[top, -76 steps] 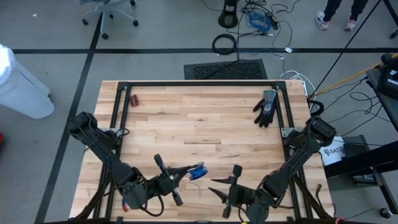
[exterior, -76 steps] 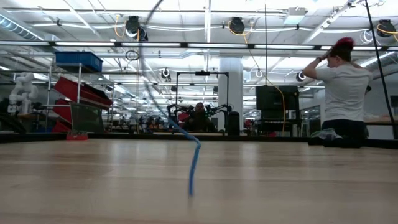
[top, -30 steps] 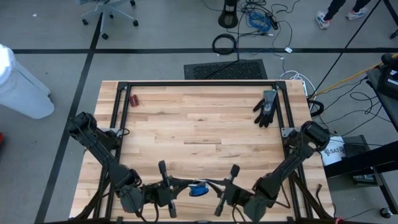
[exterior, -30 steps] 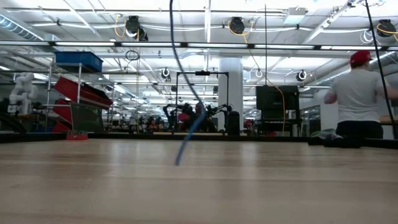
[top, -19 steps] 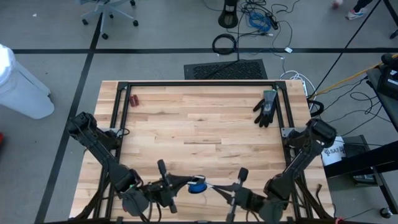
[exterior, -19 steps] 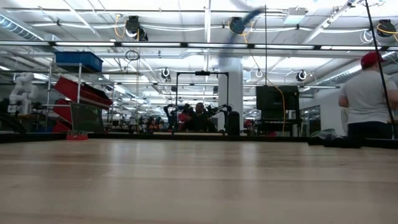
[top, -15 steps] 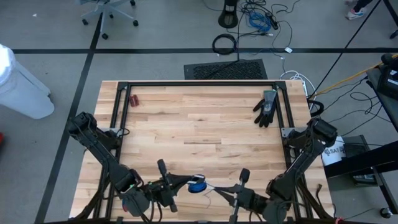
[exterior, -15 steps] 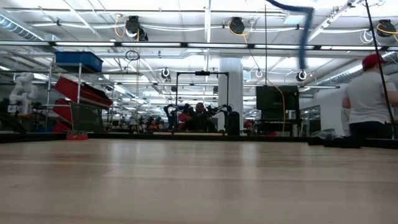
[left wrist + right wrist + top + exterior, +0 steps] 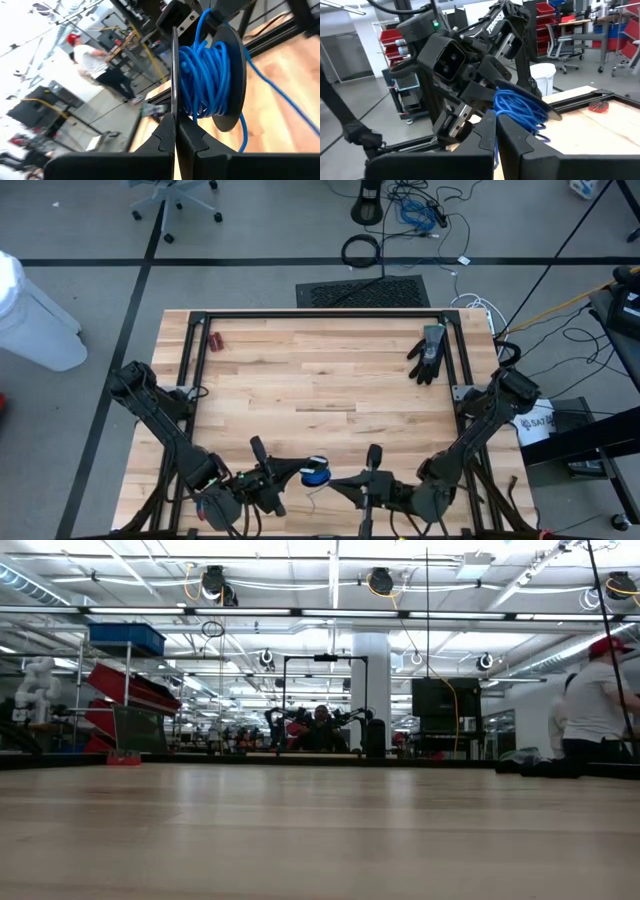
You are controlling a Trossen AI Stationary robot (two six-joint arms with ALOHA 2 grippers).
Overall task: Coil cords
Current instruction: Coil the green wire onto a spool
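I see a table (image 9: 320, 380) of pale, lengthwise-jointed wooden planks inside a black metal frame. The cord (image 9: 315, 473) is a thin, glossy bright-blue cable wound into a tight bundle; in the left wrist view the cord (image 9: 207, 82) wraps around a dark round spool with flat disc sides, and one loose strand trails off toward the table. In the right wrist view the same blue coil (image 9: 520, 107) sits just in front of that arm's fingers, against the left arm's dark housing, where white lettering shows but I cannot read it with certainty.

The bundle lies near the table's near edge, between the two end effectors. The left end effector (image 9: 297, 471) has its fingers pressed together and meets the coil; whether it pinches the cord I cannot tell. The right end effector (image 9: 335, 481), fingers also pressed together, points at the coil from just beside it.

A black glove (image 9: 428, 353) lies by the table's far right corner, well apart from the cord.
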